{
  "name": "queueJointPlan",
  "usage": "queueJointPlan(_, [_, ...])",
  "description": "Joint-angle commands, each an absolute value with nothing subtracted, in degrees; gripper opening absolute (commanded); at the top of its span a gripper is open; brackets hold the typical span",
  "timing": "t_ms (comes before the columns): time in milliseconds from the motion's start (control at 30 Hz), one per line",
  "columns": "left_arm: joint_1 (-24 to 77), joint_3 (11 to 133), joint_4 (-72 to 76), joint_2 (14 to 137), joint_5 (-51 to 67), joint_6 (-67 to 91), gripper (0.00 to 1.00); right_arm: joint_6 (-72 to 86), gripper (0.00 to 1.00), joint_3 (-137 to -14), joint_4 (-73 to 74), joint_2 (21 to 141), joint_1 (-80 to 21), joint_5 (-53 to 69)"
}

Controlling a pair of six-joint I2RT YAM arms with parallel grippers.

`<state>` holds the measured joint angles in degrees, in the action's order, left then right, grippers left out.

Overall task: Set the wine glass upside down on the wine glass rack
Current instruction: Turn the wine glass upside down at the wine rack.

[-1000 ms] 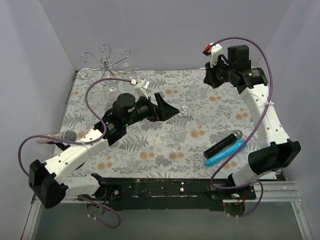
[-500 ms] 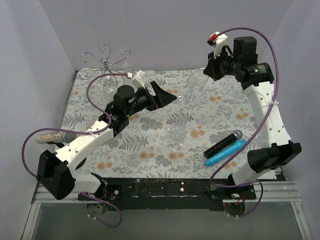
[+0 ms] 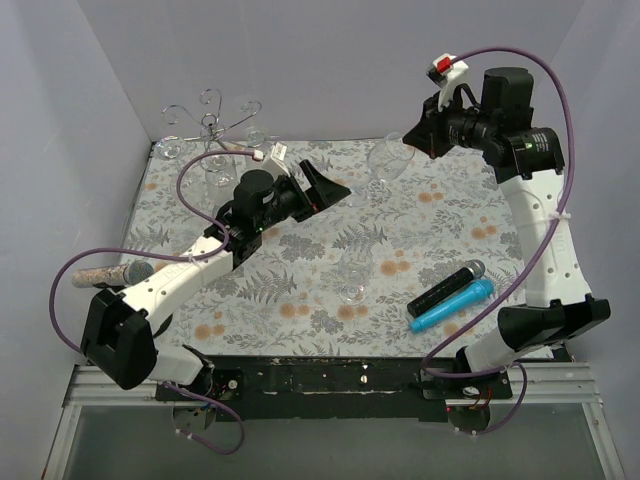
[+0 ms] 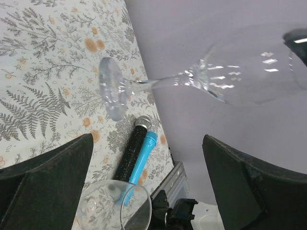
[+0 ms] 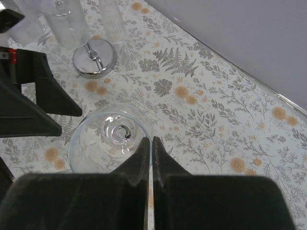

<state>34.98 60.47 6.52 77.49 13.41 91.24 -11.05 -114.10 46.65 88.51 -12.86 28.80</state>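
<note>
Clamping the rim of the wine glass, the right gripper has its fingers pressed together on the glass wall, one inside the bowl and one outside. The glass is carried clear of the table, over its far right part. It is tilted, with the stem and foot pointing away from the gripper, down and to the left.

The left gripper sits just left of the glass, spread fully wide and holding nothing. In the left wrist view the stem and foot lie across the space ahead of its fingers without touching them.

The wine glass rack stands in the far left corner, well apart from the carried glass. Other glasses already hang near its stem.

Step in hand, as a judgement: transport. The glass is lifted but has not reached the rack.

Next move:
- The rack lies far from the right arm, and the open left gripper faces the stem, so a handover is plausible.
- If so, the left fingers must close on the stem before the right gripper lets go.
- The glass must then be turned bowl-down.
- Its stem must be slid into a free curled arm so that the foot rests on the wire.
- The hanging glasses must be kept clear of.
</note>
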Motion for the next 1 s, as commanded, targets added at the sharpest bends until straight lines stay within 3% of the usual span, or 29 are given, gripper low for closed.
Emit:
queueJointPlan(0, [34.4,59.8,6.9,78.0,11.2,93.4,0.98,-8.4,0.01,-116.1,42.3,83.2,-12.6,33.8])
queueJointPlan(200, [33.8,58.3,9.8,78.5,12.7,95.7,0.98,-7.1,0.01,-115.2,41.7,82.2,-12.3,36.8])
queueJointPlan(300, [33.6,57.5,12.0,78.9,14.3,97.3,0.94,-6.5,0.01,-114.3,41.3,81.7,-12.2,38.1])
queueJointPlan(467, [33.3,56.6,14.3,79.3,16.3,99.4,0.81,-5.9,0.01,-113.9,41.0,81.4,-11.9,39.5])
queueJointPlan(633, [33.0,54.7,17.3,78.6,17.8,102.0,0.61,-5.4,0.01,-113.6,40.7,81.2,-11.5,40.3])
queueJointPlan(833, [32.6,52.7,19.6,78.1,19.2,104.4,0.59,-4.5,0.01,-113.1,40.1,81.0,-11.1,42.2])
queueJointPlan(967, [32.4,52.6,21.0,78.5,19.9,105.6,0.50,-4.0,0.01,-112.5,39.8,80.9,-10.9,42.9])
